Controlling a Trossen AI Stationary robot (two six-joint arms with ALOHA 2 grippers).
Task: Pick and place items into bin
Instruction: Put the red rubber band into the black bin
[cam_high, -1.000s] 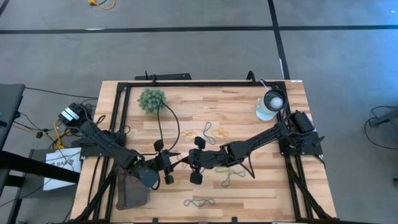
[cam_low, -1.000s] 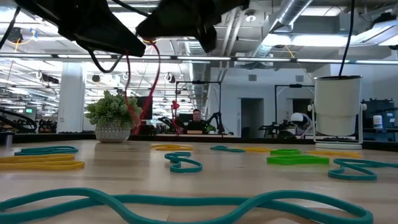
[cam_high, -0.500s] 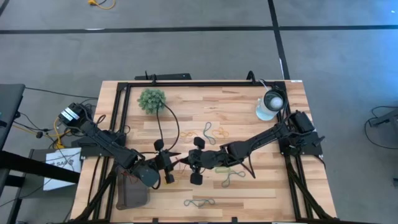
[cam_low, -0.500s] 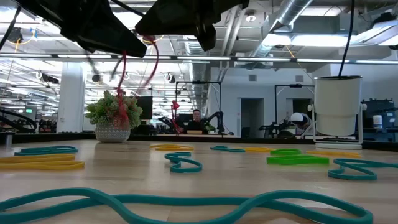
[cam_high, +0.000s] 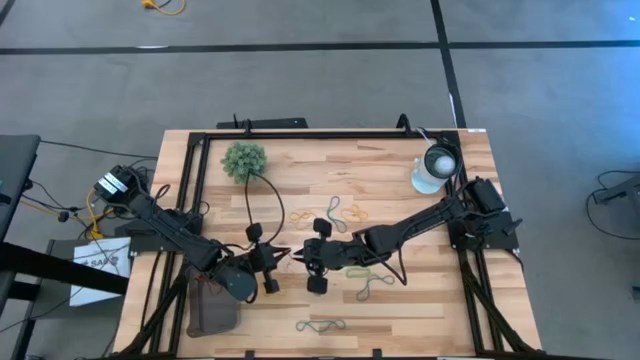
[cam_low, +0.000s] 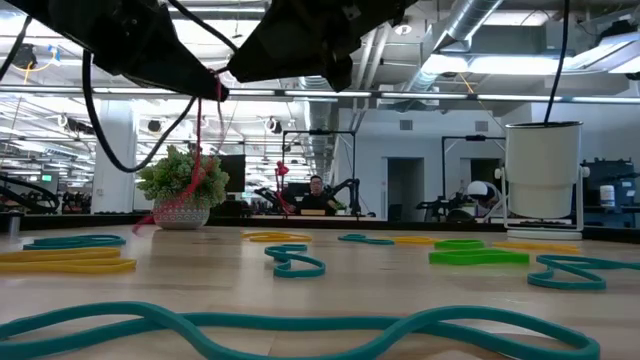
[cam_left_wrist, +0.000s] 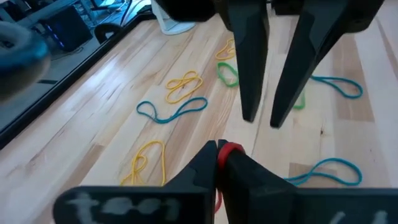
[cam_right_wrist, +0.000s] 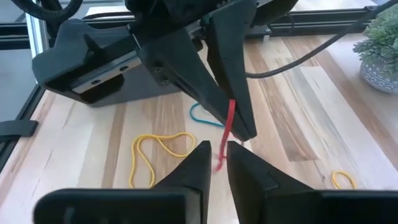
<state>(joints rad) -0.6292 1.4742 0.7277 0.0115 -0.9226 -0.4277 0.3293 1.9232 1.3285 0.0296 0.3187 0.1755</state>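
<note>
Grippers meet nose to nose above the table's middle, nearer its front edge. The left gripper (cam_left_wrist: 217, 149) is pressed together, pinching a red band (cam_left_wrist: 231, 149) at its fingertips. The right gripper (cam_right_wrist: 216, 148) faces it, fingers slightly parted, the red band hanging just beyond its tips. The bin (cam_high: 212, 310) sits at the front left corner, under the left arm. Yellow, green and blue-grey bands (cam_high: 322, 325) lie scattered over the wooden table (cam_high: 400, 180), with a plant ball (cam_high: 244, 160) and white lamp (cam_high: 433, 168) along the back edge. Beyond lies an open workshop hall.

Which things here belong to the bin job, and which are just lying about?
Job: thin red rubber band in left pincer; loose coloured rubber bands; dark grey plastic tray.
Lying about: fuzzy green plant ball; white round lamp; black metal frame.
</note>
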